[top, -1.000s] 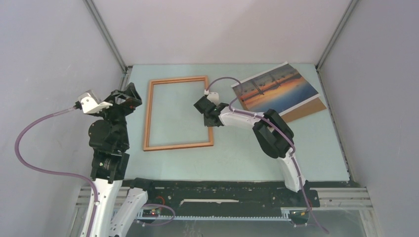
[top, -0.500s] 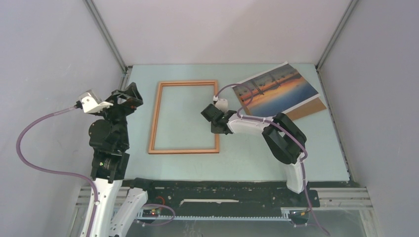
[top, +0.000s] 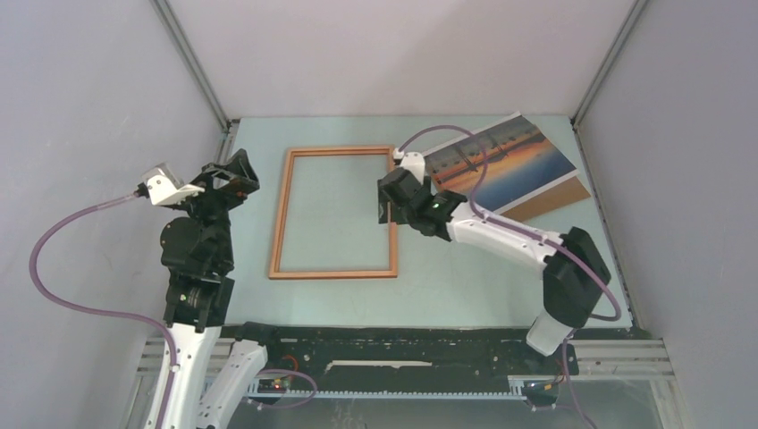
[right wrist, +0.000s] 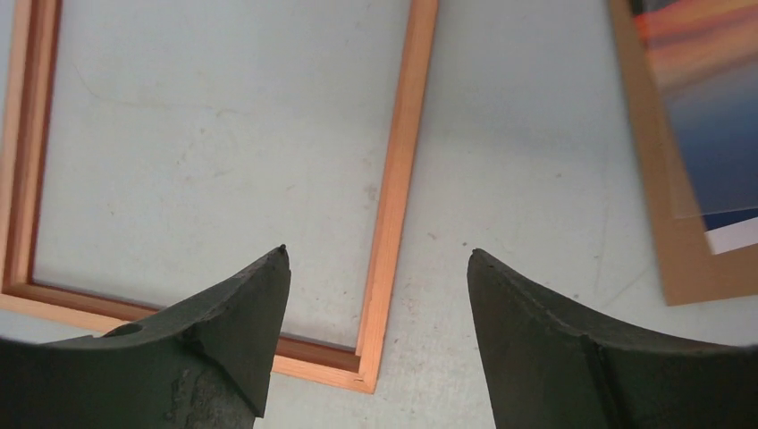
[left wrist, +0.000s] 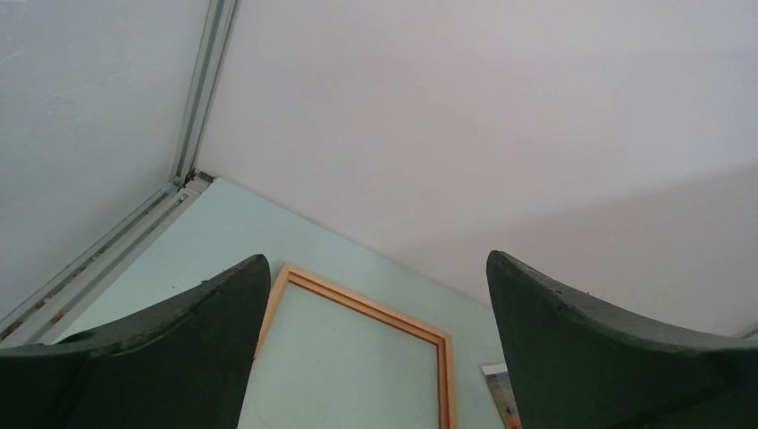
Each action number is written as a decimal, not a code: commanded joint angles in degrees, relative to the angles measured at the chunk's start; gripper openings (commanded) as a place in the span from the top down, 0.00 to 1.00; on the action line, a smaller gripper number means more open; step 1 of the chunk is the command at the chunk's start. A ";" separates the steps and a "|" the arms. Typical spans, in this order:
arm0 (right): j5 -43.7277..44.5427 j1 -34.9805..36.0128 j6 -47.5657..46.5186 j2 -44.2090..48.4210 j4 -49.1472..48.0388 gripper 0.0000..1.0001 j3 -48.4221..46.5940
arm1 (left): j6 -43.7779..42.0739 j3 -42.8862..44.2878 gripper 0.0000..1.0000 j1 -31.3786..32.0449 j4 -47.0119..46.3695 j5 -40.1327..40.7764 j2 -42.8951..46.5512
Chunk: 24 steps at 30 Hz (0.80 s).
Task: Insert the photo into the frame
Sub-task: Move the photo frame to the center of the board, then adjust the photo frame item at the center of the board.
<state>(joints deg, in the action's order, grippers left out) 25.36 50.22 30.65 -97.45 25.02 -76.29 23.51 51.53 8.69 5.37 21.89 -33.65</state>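
Observation:
The thin reddish-brown frame [top: 281, 214] lies flat and empty on the pale green table, left of centre. My right gripper [top: 386, 204] hovers open over the frame's right rail [right wrist: 398, 179], which runs between its spread fingers untouched. The sunset photo [top: 496, 164] rests at the back right on a brown backing board [top: 556, 198]; in the right wrist view the photo [right wrist: 706, 107] fills the upper right corner. My left gripper [top: 234, 174] is raised at the left, open and empty, looking over the frame [left wrist: 366, 308].
Grey enclosure walls with metal corner posts [top: 192, 63] close in the table on three sides. The backing board [right wrist: 661, 223] sticks out from under the photo. A black rail [top: 393, 344] runs along the near edge by the arm bases.
The right gripper dragged the frame to the right, then opened and let go of its right rail, lifting well clear of the table. The left arm stayed still.

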 commanded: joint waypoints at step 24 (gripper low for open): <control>-28.38 -35.19 -2.49 -17.01 5.76 0.00 -13.77 | -0.84 0.84 0.00 10.91 -1.06 -5.64 -2.48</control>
<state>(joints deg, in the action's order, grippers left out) -0.34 16.03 28.32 -111.42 27.40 -85.23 23.05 51.53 19.20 4.93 19.90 -32.91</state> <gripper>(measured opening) 0.993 0.996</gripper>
